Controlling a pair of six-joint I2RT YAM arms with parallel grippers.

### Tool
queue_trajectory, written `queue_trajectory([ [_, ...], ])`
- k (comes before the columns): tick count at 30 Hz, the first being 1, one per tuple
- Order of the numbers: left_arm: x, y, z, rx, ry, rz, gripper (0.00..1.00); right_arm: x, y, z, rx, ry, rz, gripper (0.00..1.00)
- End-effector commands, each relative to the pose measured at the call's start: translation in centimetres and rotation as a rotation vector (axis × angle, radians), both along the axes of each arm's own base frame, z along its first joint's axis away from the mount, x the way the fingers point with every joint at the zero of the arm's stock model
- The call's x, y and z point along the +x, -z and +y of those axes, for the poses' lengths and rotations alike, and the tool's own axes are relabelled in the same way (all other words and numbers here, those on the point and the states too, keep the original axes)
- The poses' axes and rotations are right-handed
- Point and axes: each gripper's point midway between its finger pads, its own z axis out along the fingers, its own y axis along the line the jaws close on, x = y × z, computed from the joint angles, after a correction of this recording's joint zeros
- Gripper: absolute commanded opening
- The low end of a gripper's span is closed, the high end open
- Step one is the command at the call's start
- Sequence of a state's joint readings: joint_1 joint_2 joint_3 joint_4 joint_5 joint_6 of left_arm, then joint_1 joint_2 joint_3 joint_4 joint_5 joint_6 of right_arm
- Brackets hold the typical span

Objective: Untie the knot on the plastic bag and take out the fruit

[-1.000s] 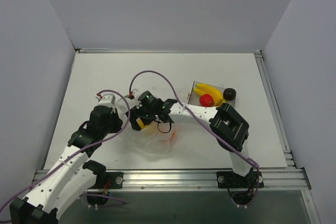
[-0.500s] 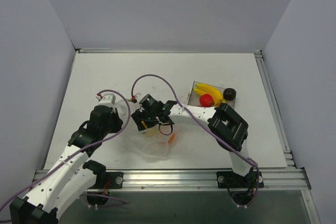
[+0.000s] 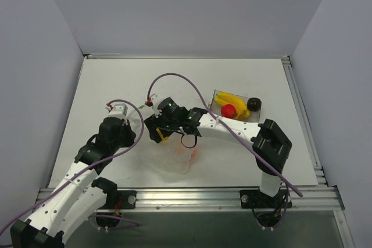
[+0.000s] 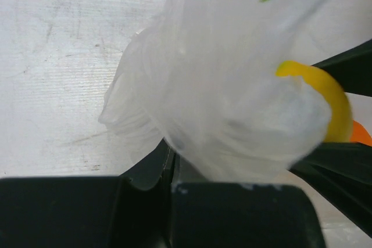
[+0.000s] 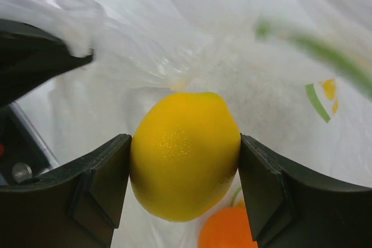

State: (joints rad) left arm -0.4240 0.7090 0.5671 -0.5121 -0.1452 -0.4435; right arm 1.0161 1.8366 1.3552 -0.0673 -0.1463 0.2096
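**Fig.** R gripper (image 5: 185, 164) is now clamping a yellow lemon (image 5: 183, 137), w/ one pad (image 5: 102, 187) pressing on each flank. A sec ago the same jaws were standing wide round it, so they have been closing in and are already lifting it. L gripper (image 4: 171, 169) is staying pinched shut on a fold of the plastic bag (image 4: 221, 85), holding the film up & off the fruit.

The bag is lying near the table's (image 3: 116, 79) front edge, about mid-width. An orange ball (image 5: 232, 230) is sitting just under the lemon, inside the film. As for the knot, no view is showing it. Since the R fingers are working inside the bag, the mouth is prob. already open.

Toward the table's right edge, a clear box (image 3: 214, 101) is holding a banana (image 3: 231, 98), a red piece (image 3: 228, 110) & a dark ball (image 3: 254, 104), all sitting where they were a sec ago. The R arm's elbow is swinging rightward vs. before.

Meaning: the grasp is secured and the lemon is on its way up. Getting the lemon clear of the bag is likely coming next, w/ the orange ball waiting after it.
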Motion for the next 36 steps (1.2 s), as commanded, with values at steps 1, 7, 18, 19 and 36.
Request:
queue_trajectory([
  [1,0.9,-1.6,-0.1,-0.014,-0.010,-0.068,0.00,-0.3,-5.8,0.4,0.111,-0.019,-0.078,0.21],
  [7,0.9,-1.7,0.1,-0.013,-0.016,-0.078,0.00,-0.7,-10.6,0.1,0.226,-0.036,-0.137,0.22],
  [18,0.9,-2.1,0.5,-0.008,-0.040,-0.096,0.00,0.3,-20.6,-1.9,0.467,0.005,-0.334,0.21],
  [19,0.9,-2.1,0.7,-0.004,-0.048,-0.098,0.00,1.1,-20.7,-3.0,0.448,0.043,-0.357,0.21],
  [36,1.0,-2.3,0.7,-0.007,-0.054,-0.102,0.00,11.8,-6.7,-25.7,0.195,0.859,-0.215,0.23],
])
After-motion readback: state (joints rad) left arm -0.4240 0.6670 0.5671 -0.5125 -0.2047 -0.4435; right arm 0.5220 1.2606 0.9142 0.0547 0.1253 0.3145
